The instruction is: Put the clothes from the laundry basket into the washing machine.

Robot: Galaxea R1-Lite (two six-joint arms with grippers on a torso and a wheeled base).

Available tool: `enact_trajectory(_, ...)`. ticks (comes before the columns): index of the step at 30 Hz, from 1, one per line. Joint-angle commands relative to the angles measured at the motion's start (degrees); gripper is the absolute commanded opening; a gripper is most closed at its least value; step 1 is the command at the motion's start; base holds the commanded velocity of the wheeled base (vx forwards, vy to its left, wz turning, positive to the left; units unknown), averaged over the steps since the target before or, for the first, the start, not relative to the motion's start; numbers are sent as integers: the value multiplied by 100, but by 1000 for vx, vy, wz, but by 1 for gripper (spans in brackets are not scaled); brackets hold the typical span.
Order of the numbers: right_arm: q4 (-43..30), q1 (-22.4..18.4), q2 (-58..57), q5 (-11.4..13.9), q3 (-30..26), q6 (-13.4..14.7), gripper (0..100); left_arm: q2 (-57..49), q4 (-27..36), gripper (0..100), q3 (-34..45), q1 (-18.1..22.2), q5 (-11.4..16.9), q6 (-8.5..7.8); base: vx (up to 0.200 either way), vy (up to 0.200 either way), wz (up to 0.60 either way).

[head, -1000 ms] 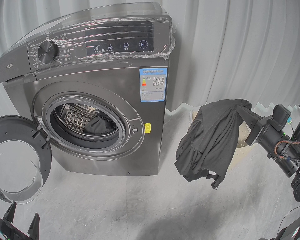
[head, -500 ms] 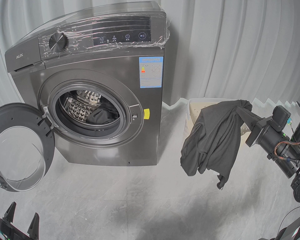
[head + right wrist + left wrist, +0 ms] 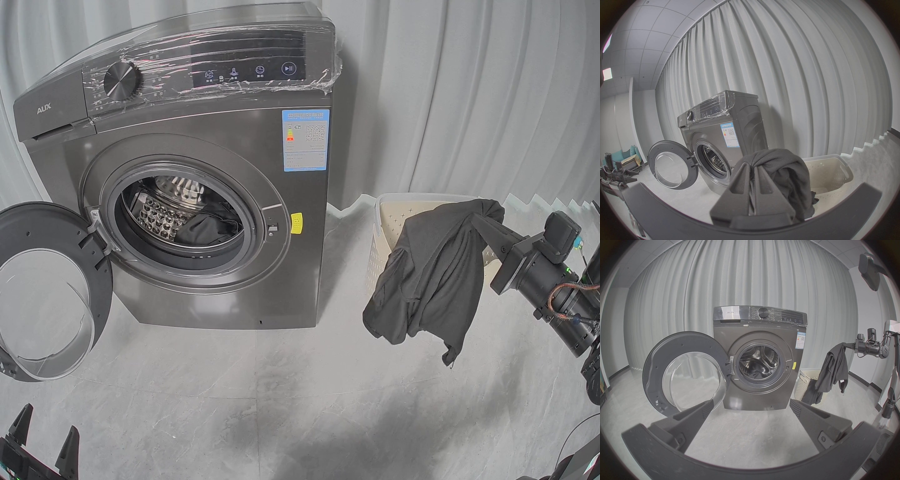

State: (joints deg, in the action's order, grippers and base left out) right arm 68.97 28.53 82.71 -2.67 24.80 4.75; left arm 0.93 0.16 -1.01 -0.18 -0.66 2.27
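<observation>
The left gripper (image 3: 45,432), fingers spread and empty, is seen in front of the washing machine (image 3: 206,125), to its left, below the swung-open door (image 3: 53,234). 1 dark garment (image 3: 209,231) lies in the drum. Right of the machine, a dark shirt (image 3: 437,275) is pinched in the closed right gripper (image 3: 492,227) over the cream laundry basket (image 3: 400,206). The trailing hem could be snagged on the drum opening's rim and pulled loose.

loc: test lab/demo rm | cues: curtains (image 3: 469,94) as walls, film-wrapped washing machine (image 3: 187,134), grid ceiling (image 3: 647,31)
</observation>
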Motion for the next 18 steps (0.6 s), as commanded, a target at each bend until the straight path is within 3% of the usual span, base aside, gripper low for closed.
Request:
enact_trajectory(1, 2, 4, 8, 3, -1, -1, 0, -84, 2, 100, 84, 1, -4, 2, 0, 200, 0)
enact_trajectory(18, 2, 13, 8, -5, -10, -1, 0, -84, 2, 100, 84, 1, 4, 2, 0, 200, 0)
